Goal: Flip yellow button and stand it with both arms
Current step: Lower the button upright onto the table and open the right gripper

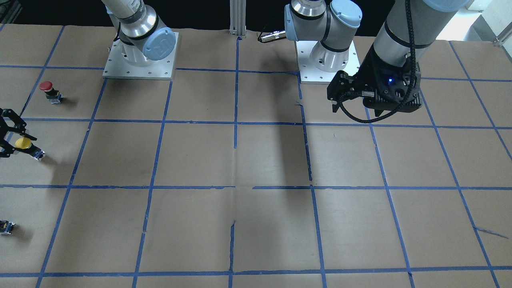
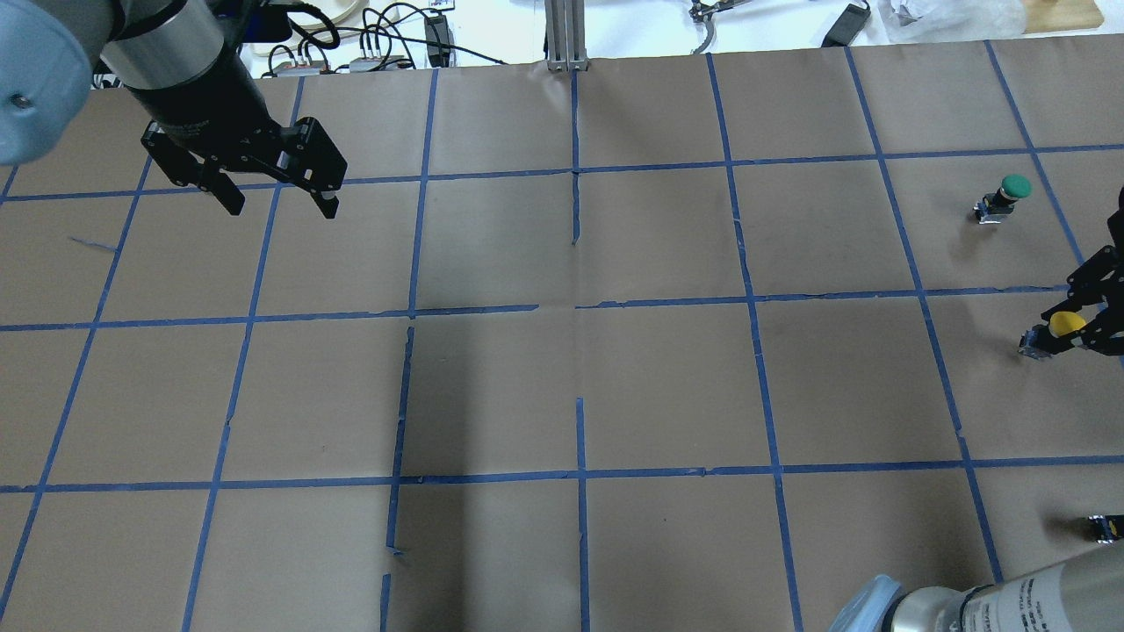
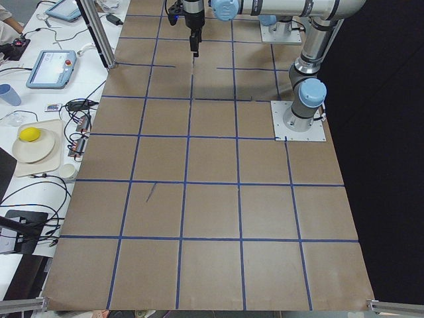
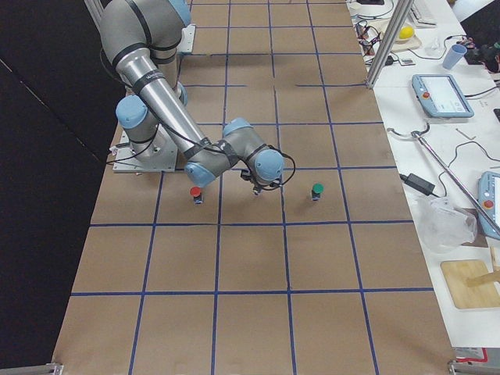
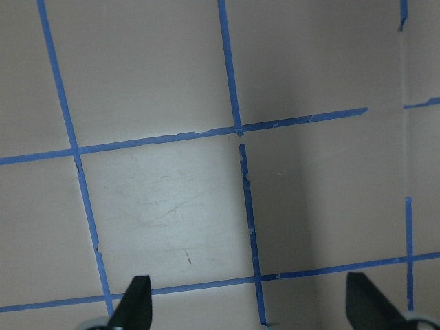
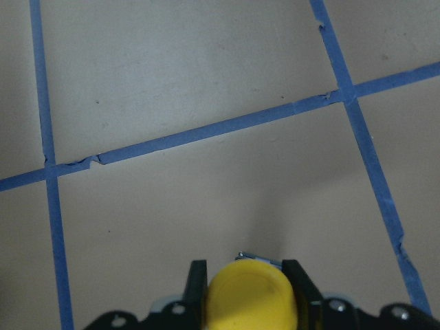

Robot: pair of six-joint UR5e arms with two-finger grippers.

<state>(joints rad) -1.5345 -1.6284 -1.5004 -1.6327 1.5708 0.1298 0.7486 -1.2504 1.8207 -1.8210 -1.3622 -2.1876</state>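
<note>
We see the table (image 2: 667, 386), papered brown and ruled into squares by blue tape (image 2: 492, 479). The right arm (image 4: 164, 104) bends low over it. The left arm (image 2: 167, 53) hangs over the end of the table farthest from the red button (image 1: 47, 89).

The left claw (image 2: 281, 209) is well apart from the red button, spread wide above bare paper with nothing between its fingers. The right claw (image 6: 247, 278) is in the square next to the red button's, on the side away from the robot's base. It is clamped on the yellow button (image 1: 24, 143), with a finger (image 6: 198, 278) pressing each side of the yellow cap.

The cap sits inside the grip and the body sticks out past the fingertips. The yellow button's long axis is tilted, neither upright nor flat. The cap is the higher end, and the black-and-grey body slants down toward the middle of the table. We cannot tell whether the low end touches the paper.

The green button (image 2: 1010, 191) stands cap up in the same row, beyond the yellow button from the red button. The red button also stands cap up.
</note>
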